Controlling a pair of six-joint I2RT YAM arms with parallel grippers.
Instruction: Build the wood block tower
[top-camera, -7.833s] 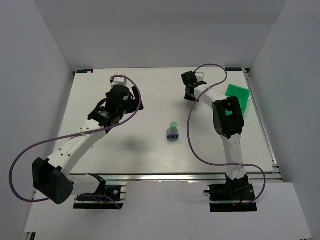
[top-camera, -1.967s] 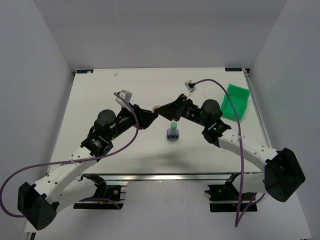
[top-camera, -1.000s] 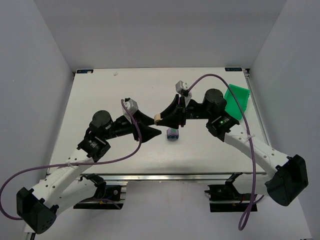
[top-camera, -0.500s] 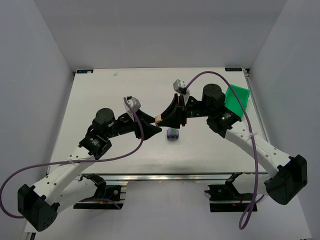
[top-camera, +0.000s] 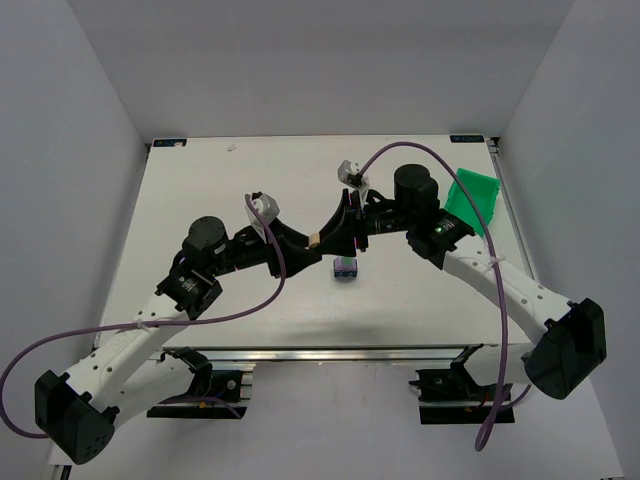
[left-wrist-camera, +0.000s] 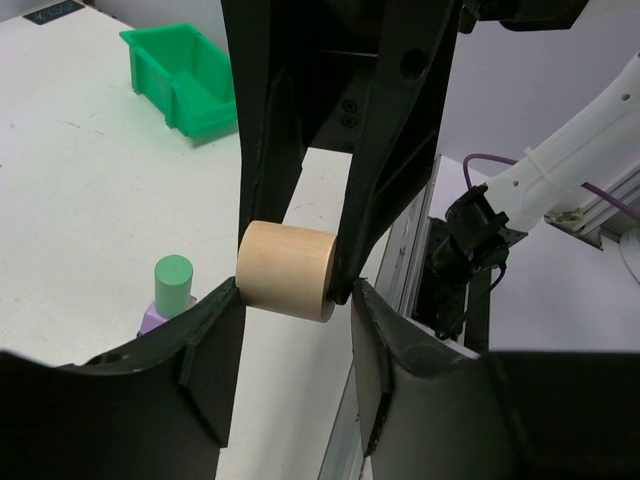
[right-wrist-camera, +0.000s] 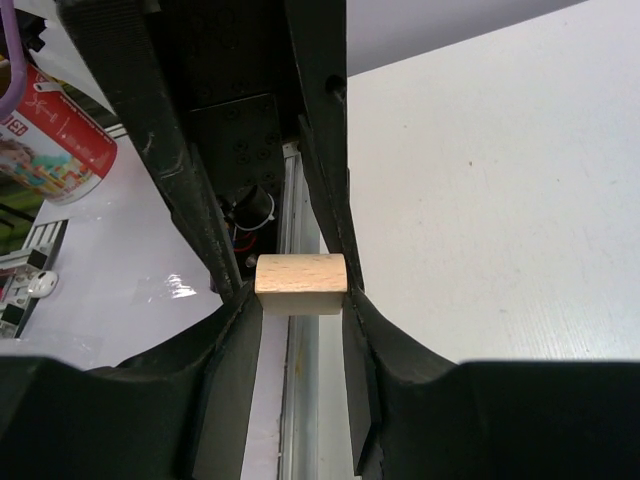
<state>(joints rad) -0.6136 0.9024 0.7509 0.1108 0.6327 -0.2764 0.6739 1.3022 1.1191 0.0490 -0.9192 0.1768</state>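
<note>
Left jaws have narrowed round the beige wooden cylinder (left-wrist-camera: 285, 272) the right jaws clamp; grip unclear, so release late

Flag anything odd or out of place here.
One beige block hangs in mid-air near the tower with both claws around it: right claw gripping, left claw flanking. Looks like a handover; tower stands upright.

Left claw (top-camera: 308, 246) and right claw (top-camera: 323, 237) meet at a beige block (top-camera: 314, 240).
</note>
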